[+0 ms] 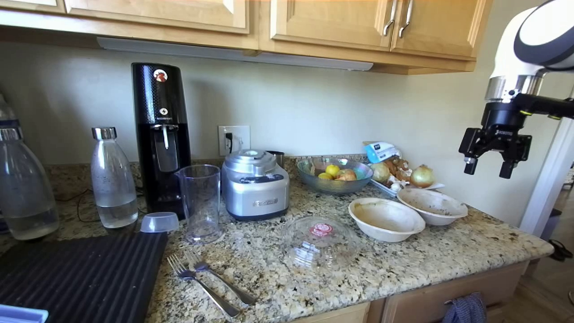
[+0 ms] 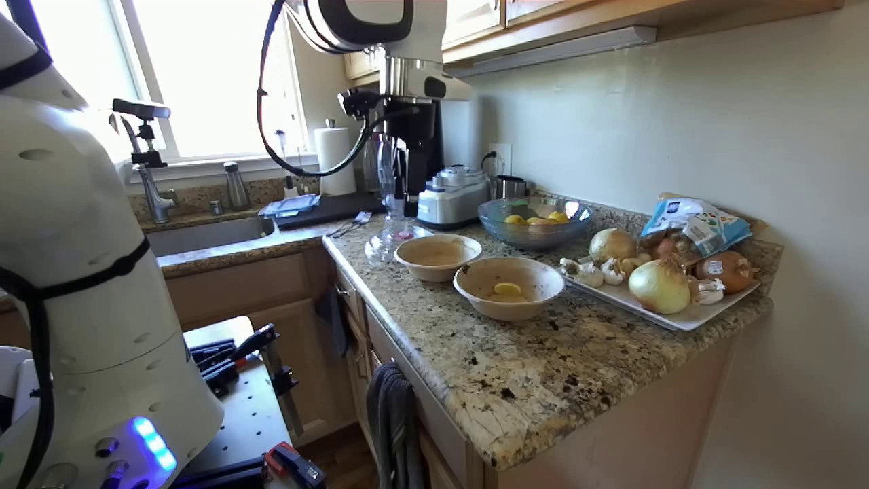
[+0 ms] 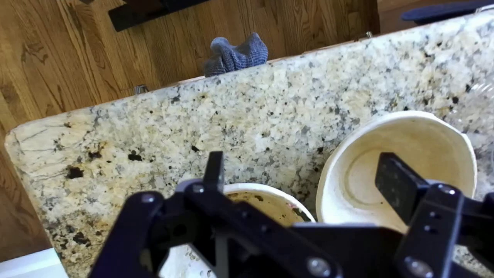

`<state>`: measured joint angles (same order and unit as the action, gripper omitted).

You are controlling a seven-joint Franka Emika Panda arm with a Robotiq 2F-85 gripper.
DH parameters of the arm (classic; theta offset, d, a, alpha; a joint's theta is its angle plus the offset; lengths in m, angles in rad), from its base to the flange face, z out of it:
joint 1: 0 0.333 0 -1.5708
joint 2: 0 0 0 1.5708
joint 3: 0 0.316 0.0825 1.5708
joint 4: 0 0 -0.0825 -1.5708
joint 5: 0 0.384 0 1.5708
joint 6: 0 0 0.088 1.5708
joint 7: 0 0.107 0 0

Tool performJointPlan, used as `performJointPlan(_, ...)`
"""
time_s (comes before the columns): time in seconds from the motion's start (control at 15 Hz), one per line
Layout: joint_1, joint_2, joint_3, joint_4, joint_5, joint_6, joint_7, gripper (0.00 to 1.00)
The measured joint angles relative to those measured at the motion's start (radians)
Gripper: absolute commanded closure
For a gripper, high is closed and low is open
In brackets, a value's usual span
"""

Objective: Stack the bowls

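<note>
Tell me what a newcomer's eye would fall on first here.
Most likely the black claw, hanging open in the air at the right of an exterior view. Next, on the speckled counter, a cream bowl sits beside a similar bowl with a yellow wedge in it. A tall black machine near the wall would probably follow.
</note>
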<state>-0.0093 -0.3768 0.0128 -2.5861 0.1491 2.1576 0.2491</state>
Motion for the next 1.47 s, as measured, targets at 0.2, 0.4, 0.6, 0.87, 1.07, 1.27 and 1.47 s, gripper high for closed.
performJointPlan(0.2, 0.001, 0.079, 0.048, -0.009, 0.003, 0.136, 0.11, 0.0)
performJointPlan(0.4, 0.005, 0.151, 0.094, -0.015, 0.003, 0.259, 0.208, 0.0)
performJointPlan(0.6, 0.009, 0.205, 0.118, -0.014, -0.001, 0.313, 0.265, 0.0)
performJointPlan(0.87, 0.009, 0.209, 0.116, -0.008, -0.001, 0.313, 0.264, 0.0)
performJointPlan(1.07, 0.009, 0.21, 0.116, -0.007, -0.001, 0.313, 0.264, 0.0)
performJointPlan(1.27, 0.015, 0.228, 0.118, -0.007, 0.001, 0.328, 0.264, 0.0)
performJointPlan(1.47, 0.027, 0.268, 0.119, -0.01, 0.014, 0.395, 0.265, 0.0)
